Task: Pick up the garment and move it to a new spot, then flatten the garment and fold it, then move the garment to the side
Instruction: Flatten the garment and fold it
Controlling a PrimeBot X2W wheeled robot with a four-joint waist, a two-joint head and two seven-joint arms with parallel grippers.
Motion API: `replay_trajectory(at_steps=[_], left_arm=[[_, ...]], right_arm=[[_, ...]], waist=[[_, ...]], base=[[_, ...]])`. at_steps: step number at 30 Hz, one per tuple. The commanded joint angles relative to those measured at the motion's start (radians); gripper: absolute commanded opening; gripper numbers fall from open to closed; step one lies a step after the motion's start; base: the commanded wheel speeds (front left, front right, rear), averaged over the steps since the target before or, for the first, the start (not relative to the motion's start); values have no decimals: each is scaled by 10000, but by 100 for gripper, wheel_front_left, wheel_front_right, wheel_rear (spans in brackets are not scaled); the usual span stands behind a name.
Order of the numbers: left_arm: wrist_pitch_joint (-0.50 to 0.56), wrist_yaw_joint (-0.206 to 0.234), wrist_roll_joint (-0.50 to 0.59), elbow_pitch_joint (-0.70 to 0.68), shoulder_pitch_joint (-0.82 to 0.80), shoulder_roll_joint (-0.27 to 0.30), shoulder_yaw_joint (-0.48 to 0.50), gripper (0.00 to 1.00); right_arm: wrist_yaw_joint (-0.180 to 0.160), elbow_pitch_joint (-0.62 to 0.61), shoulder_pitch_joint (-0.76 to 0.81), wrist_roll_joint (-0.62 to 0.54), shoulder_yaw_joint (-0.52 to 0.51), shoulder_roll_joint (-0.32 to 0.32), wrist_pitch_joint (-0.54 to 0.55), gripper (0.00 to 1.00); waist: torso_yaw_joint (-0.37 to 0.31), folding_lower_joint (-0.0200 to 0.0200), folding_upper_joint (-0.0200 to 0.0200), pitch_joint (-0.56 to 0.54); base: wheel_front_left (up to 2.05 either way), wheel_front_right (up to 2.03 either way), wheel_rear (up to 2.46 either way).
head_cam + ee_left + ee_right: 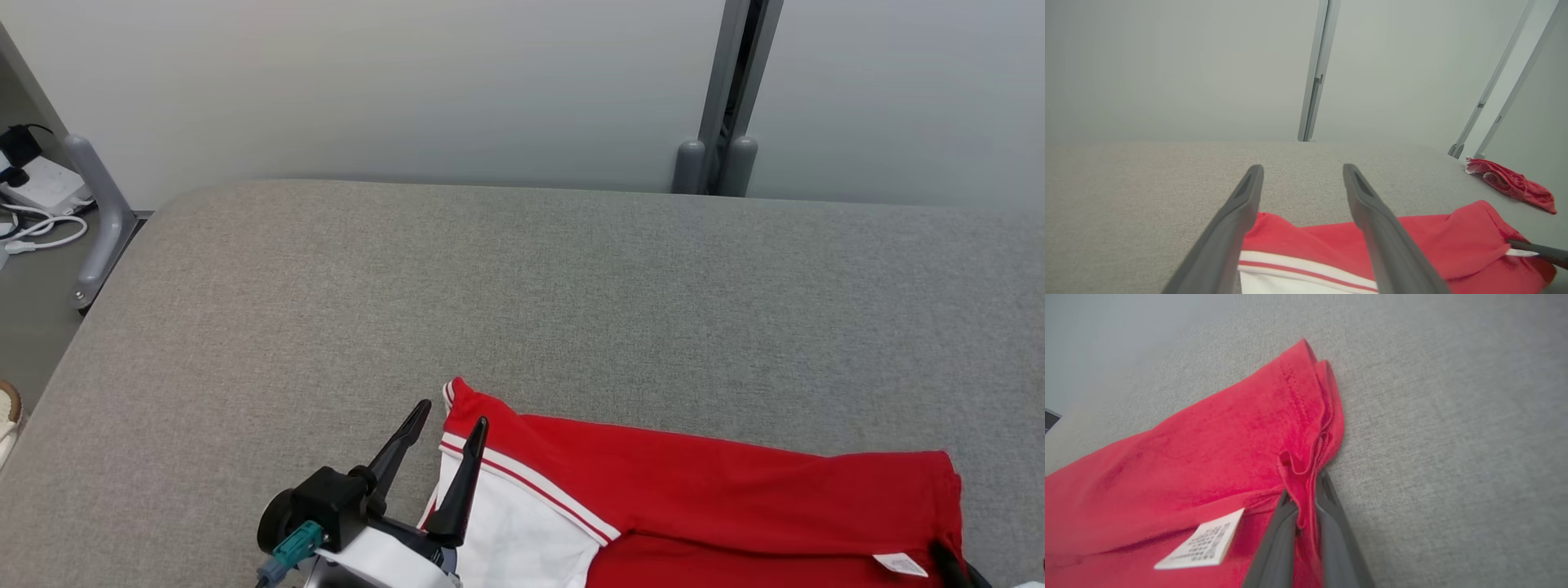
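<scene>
The garment (694,498) is red with a white panel and white stripes. It lies at the near edge of the grey table (490,286). My left gripper (452,414) stands open at its left corner, one finger over the striped edge and the other over bare table. In the left wrist view the left gripper (1302,169) has the red corner (1274,237) between its fingers. My right gripper (1304,486) is shut on a folded red hem at the garment's (1188,457) right edge, beside a white care label (1202,541).
A second crumpled red cloth (1511,183) lies near the table's far right edge. A grey post (722,98) stands against the wall behind the table. A grey frame leg (98,212) and white cables (41,233) are on the floor at the left.
</scene>
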Motion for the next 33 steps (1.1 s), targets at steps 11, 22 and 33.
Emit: replay_trajectory(at_steps=[11,22,33], left_arm=[[-29,-78,-201,65,118,-25,88,100],[-29,-85,-477,71,151,-33,118,100],[-29,-65,-858,12,175,-33,427,100]], right_arm=[[-6,672,-239,-620,-564,-852,6,0],[-4,1379,-602,-1079,-327,-1465,7,0],[-2,-139,-918,-861,967,-1153,6,0]], waist=[[66,0,-1,-146],[156,0,-1,-329],[-182,0,-1,-884]], base=[[0,0,0],[0,0,0],[0,0,0]])
